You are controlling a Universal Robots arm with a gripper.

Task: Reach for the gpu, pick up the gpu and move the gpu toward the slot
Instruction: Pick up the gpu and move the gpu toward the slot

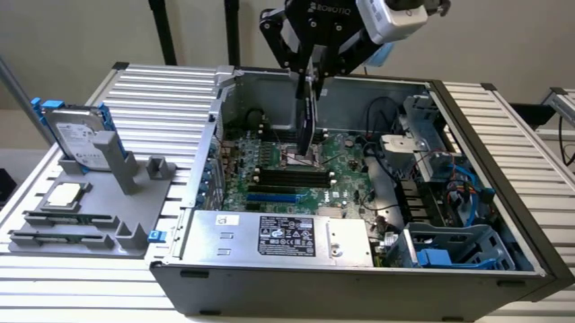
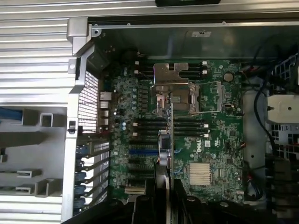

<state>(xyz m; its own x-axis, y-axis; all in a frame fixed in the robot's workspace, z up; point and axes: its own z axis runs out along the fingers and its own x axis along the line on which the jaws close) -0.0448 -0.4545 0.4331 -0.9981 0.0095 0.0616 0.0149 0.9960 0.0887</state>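
Hanging edge-on from claw (image 1: 310,70), thin gpu (image 1: 308,114), above motherboard (image 1: 346,178)

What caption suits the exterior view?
The tool holds the gpu edge-down above the motherboard inside the open computer case.

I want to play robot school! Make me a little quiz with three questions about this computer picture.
1. True or false: the gripper holds the gpu on edge above the open computer case.
2. Where is the hard drive? A) inside the case B) standing in the grey holder on the exterior view's left C) in the gripper
3. Fill in: the card hangs over the green ____ inside the case.

Key
1. True
2. B
3. motherboard
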